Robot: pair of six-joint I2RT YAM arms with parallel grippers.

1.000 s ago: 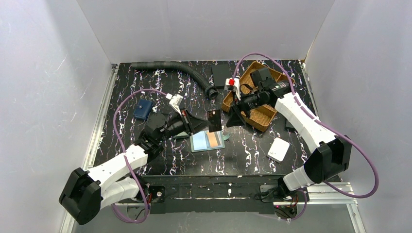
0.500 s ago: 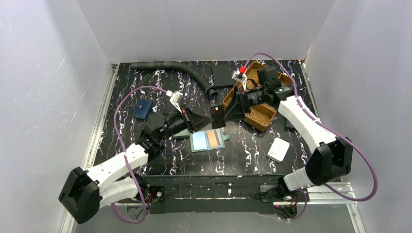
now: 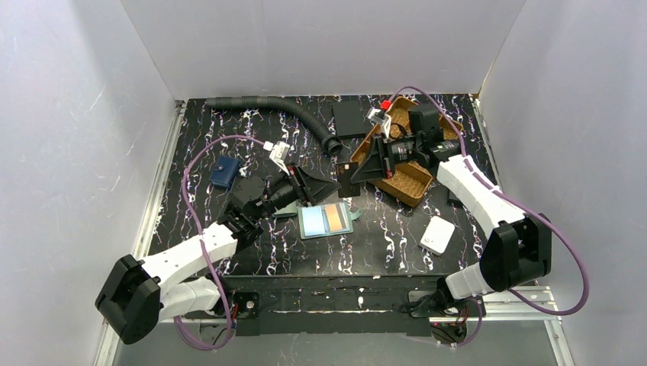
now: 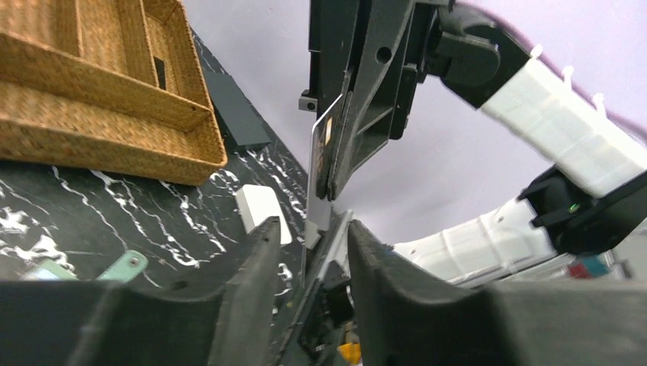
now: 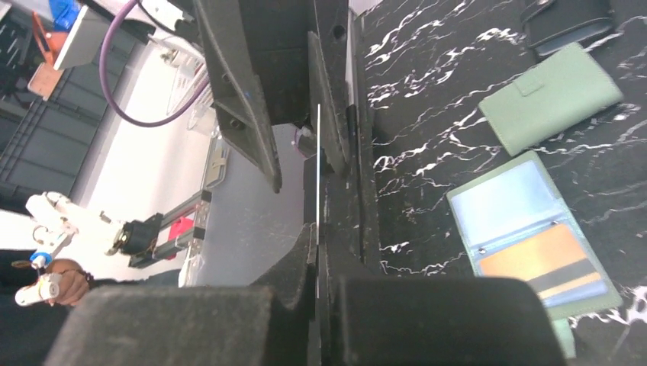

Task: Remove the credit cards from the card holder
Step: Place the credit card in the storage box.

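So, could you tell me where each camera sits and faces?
Top external: above and behind, looking down at the table; left arm and right arm show.
Left wrist: on the left arm, facing the right gripper; left fingers at bottom.
Right wrist: on the right arm, facing the left gripper; right fingers at bottom.
Shared: both wrist views see the black card edge-on.

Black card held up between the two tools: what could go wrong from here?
1. The right tool grips the black card only by one end, in the air; it might slip or twist and drop.
2. The open fingers of the left tool flank the card's other end; a sideways move by either arm could knock it loose.
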